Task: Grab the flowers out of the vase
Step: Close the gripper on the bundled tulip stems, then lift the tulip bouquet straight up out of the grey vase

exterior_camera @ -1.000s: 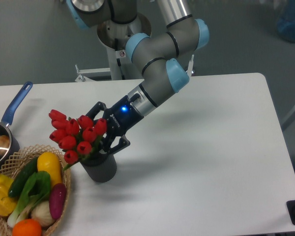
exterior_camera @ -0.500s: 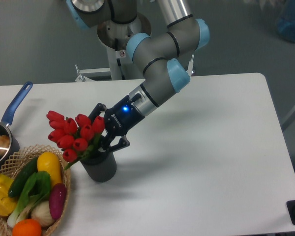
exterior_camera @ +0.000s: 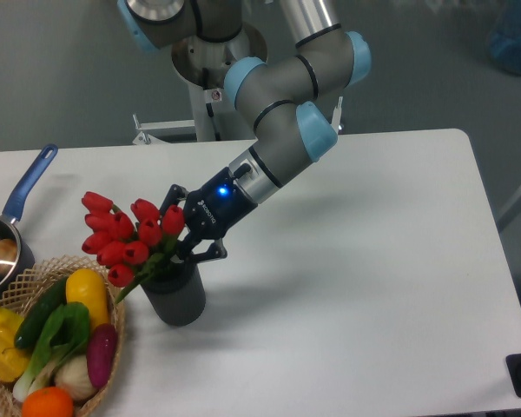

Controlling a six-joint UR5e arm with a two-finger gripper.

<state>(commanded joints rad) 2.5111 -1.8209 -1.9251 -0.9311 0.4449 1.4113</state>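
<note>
The flowers point(exterior_camera: 126, 234), a bunch of red tulip buds with green stems, lean to the left out of the dark grey vase point(exterior_camera: 175, 297), which stands on the white table left of centre. My gripper point(exterior_camera: 180, 242) reaches in from the upper right and is shut on the stems just above the vase's mouth. The stem ends are still inside the vase and hidden.
A wicker basket point(exterior_camera: 35, 278) of colourful vegetables sits at the bottom left, right beside the vase. A blue-handled saucepan point(exterior_camera: 26, 187) is at the left edge. The arm's base stands behind the table's far edge point(exterior_camera: 330, 136).
The gripper has stayed where it was, and the flowers have shifted a little to the left. The vase has stayed in place.
</note>
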